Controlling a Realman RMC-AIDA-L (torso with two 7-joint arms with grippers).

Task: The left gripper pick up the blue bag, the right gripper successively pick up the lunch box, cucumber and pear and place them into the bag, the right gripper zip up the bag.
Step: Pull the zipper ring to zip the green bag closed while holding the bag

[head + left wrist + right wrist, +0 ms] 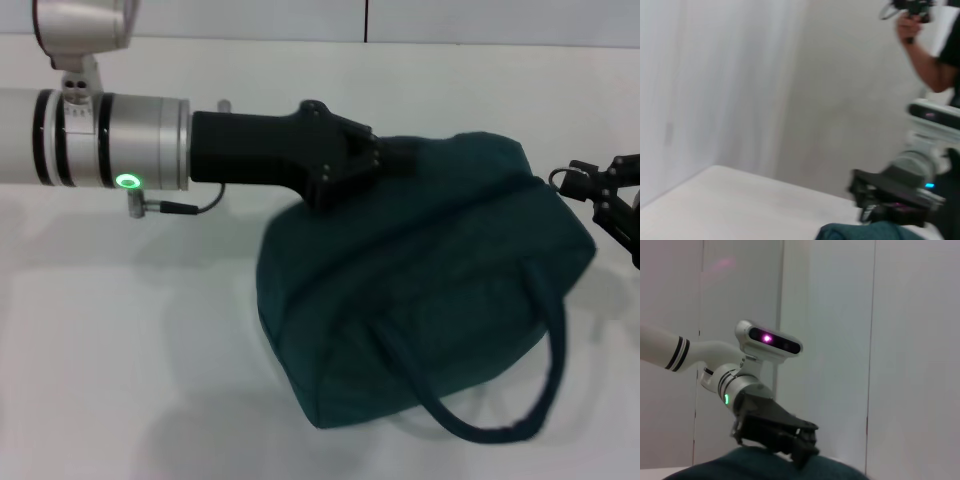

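as seen from the head view, the blue bag stands upright on the white table, its long axis running from near left to far right, one cord handle looping off its near face. the left gripper reaches in from the left and is clamped on the bag's far upper edge. the ring pull sits at the bag's far right end, and the right gripper is just beside it, so the right arm is the nearer one for zipping; whether its fingers have the ring cannot be told. no lunch box, cucumber or pear is visible, presumably inside. the right wrist view shows the left gripper bearing on the bag's top; the left wrist view adds the right gripper beyond a corner of the bag, and a person behind.
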